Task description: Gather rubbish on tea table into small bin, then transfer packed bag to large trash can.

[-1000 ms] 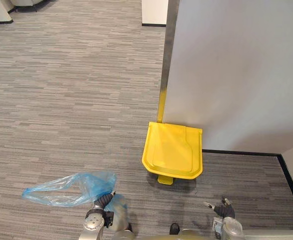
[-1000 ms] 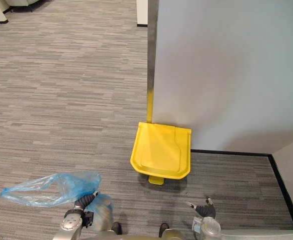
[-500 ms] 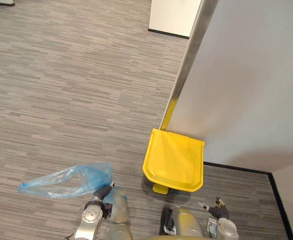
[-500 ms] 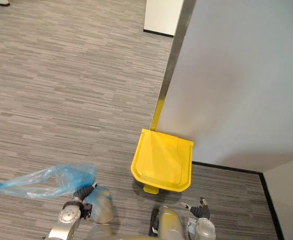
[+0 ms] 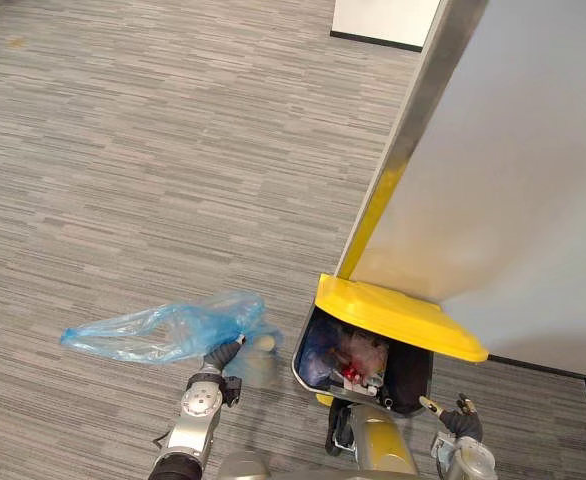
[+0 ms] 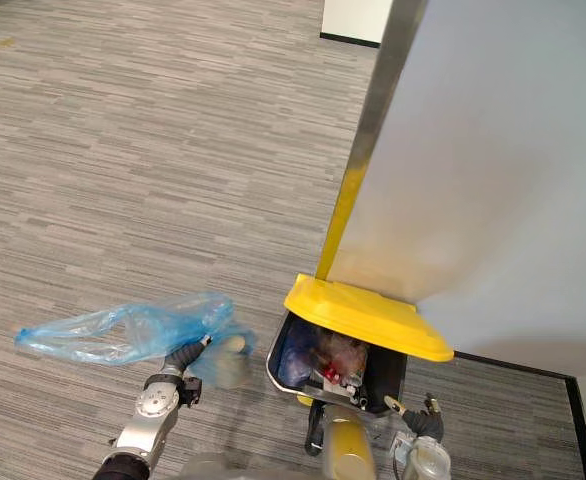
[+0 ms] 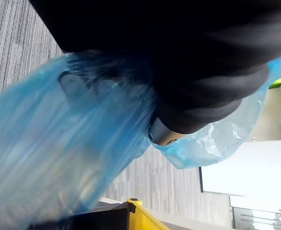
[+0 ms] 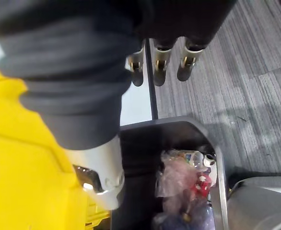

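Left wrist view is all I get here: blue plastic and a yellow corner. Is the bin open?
Observer: Yes, the yellow lid stands raised over the bin.
Operator: Anything in it?
Observer: Rubbish lies inside.
Operator: And the bag?
Observer: The left hand holds the bag to the left of the bin, not over the opening.
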{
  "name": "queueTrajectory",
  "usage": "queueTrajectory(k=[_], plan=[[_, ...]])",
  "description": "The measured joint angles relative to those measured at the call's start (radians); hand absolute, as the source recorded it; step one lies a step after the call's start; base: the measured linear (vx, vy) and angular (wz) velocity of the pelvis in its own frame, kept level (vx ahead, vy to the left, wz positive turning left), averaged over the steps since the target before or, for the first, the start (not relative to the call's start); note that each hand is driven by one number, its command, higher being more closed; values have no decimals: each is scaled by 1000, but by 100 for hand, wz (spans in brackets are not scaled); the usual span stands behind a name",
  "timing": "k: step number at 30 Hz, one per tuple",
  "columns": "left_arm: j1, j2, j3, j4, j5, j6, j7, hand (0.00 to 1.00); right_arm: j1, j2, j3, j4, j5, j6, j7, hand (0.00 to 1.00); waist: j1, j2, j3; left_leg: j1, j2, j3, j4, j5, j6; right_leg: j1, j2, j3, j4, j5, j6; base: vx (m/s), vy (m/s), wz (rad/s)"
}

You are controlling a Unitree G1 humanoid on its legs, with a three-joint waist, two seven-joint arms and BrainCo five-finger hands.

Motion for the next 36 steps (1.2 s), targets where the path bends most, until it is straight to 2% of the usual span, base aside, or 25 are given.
queueTrajectory(k=[2, 4, 5, 9, 14, 16, 18, 21, 25, 27, 29, 32, 34, 36], plan=[[13, -2, -3, -36, 0, -3, -1, 100, -7, 11, 22, 0, 2, -1, 0, 0, 0, -7, -9, -49, 5, -6, 13, -18, 12, -22, 3, -18, -19, 14, 0, -81, 19, 24], [13, 0, -13, -47, -1, -4, -1, 100, -22, 4, 60, 0, 2, -1, 0, 0, 4, 4, -19, -90, 17, -9, 2, -66, -3, -73, 7, -29, -4, 17, 3, -134, 15, 15], [25, 7, -18, -47, 0, -2, 0, 100, -41, 8, 100, -2, 1, -1, 0, 0, 5, -6, -25, -121, 10, -9, 18, -66, -3, -101, 1, -20, 4, 20, 6, -114, 7, 2], [34, 18, -47, -62, 0, -1, 0, 100, -73, 7, 219, -70, -2, -3, 1, 0, 4, -1, -28, -189, -2, -52, 32, -58, -14, -149, -1, -16, 9, 25, 12, -57, -27, 17], [27, 19, -49, -87, 0, -1, 3, 100, -201, -19, 339, -162, -32, -11, -2, 0, 11, 11, -21, -303, 8, -63, 87, -44, -32, -232, -2, -27, 26, 48, -23, -17, -55, 8], [0, 19, -69, -109, 0, -4, 7, 100, -263, -41, 388, -198, -65, -16, -5, 0, 43, 23, -12, -314, 16, -62, 96, -38, -38, -237, 1, -33, 28, 50, -27, -2, -50, 7], [-15, 19, -76, -120, 0, -13, 8, 100, -308, -56, 415, -198, -83, -17, -5, 0, 62, 29, -8, -318, 16, -63, 96, -33, -40, -238, 0, -33, 28, 51, -29, -21, -35, 6], [-23, 38, -77, -137, -1, -33, 11, 100, -389, -75, 450, -198, -123, -17, -6, 0, 62, 32, 6, -341, 17, -72, 96, -28, -44, -252, -1, -42, 27, 49, -24, -70, -56, 11], [-57, 72, -80, -133, -3, -40, 17, 100, -488, -183, 491, -197, -191, -11, -10, 0, 59, 18, 67, -353, 15, -113, 79, -5, -48, -254, 15, -29, 23, 49, -17, -54, -85, 21], [-59, 91, -80, -133, -3, -45, 27, 100, -541, -235, 503, -196, -224, -8, -12, 0, 59, 6, 78, -354, 13, -112, 59, 12, -56, -266, 17, -24, 24, 53, -20, -7, -73, 5], [-61, 99, -80, -133, -4, -48, 27, 100, -607, -322, 548, -195, -269, -8, -15, 0, 57, 5, 87, -351, 14, -111, 48, 21, -58, -269, 19, -24, 24, 68, -43, 24, -43, 0], [-63, 103, -106, -133, -5, -65, 26, 100, -658, -411, 589, -192, -307, -8, -13, 0, 57, 4, 88, -344, 14, -99, 47, 21, -58, -268, 21, -15, 24, 78, -58, 18, -2, -8], [-64, 114, -123, -133, -4, -65, 26, 100, -673, -435, 604, -189, -327, -8, -3, 0, 56, -1, 91, -337, 12, -87, 50, 21, -58, -264, 22, -7, 21, 84, -66, -20, 14, -11], [-66, 125, -130, -133, -5, -65, 25, 100, -676, -449, 613, -180, -336, -8, 0, 0, 53, -3, 113, -314, 16, -88, 51, 18, -52, -233, 31, -6, 0, 91, -57, -39, 11, -6]])
